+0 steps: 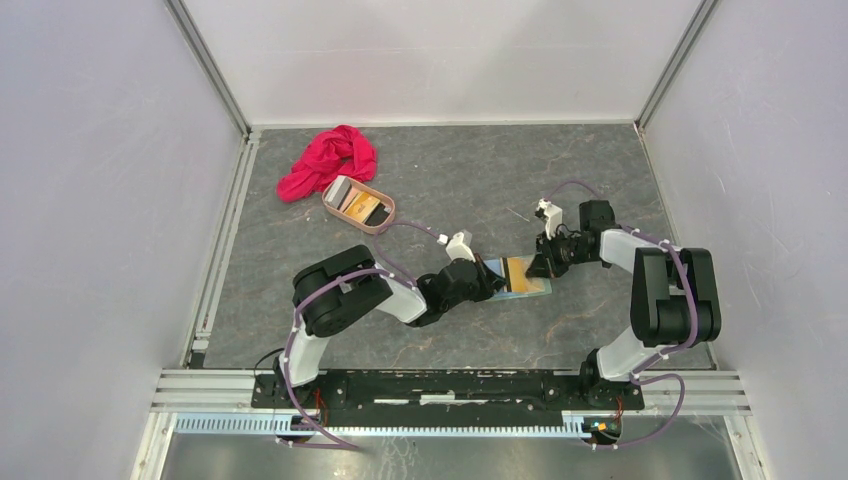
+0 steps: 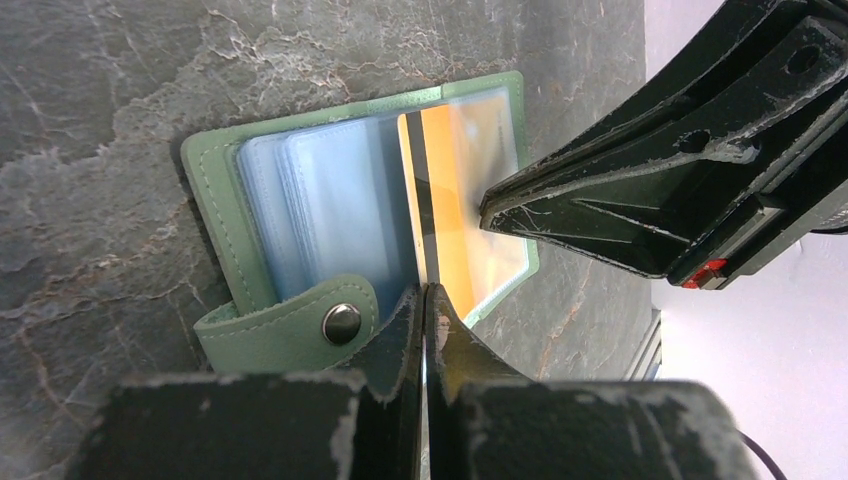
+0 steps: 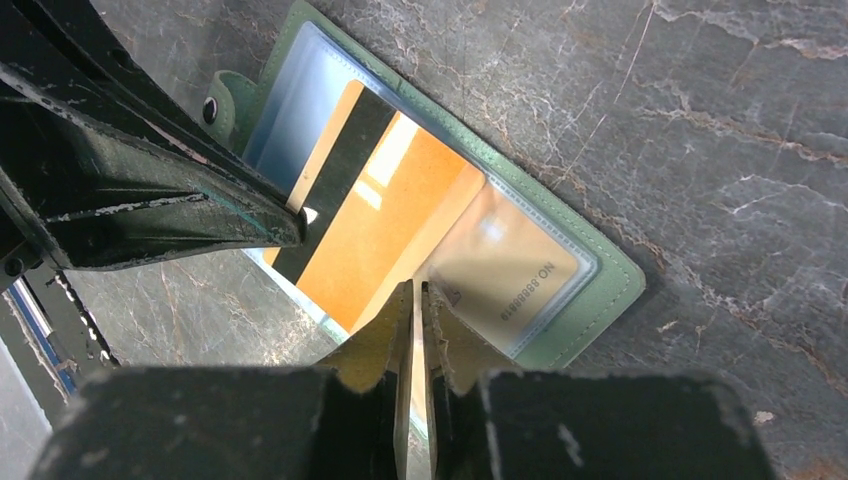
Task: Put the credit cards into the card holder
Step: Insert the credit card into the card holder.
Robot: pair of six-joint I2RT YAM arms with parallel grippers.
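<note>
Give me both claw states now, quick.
Left claw: closed, tip on the orange card at its dark stripe; no grip seen.
Right claw: closed to a slit, tip on that card; grip cannot be told.

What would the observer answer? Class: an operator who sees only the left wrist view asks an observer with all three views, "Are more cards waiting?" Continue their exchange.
Observer: Yes, a few credit cards lie in a pinkish tray at the table's far left.
Operator: Anything beside it?
Observer: A red cloth, bunched on the tray's far side.
Operator: Is the orange card seated?
Observer: Partly. The right wrist view shows a printed number on the orange card through the card holder's clear pocket, with the stripe end outside.
</note>
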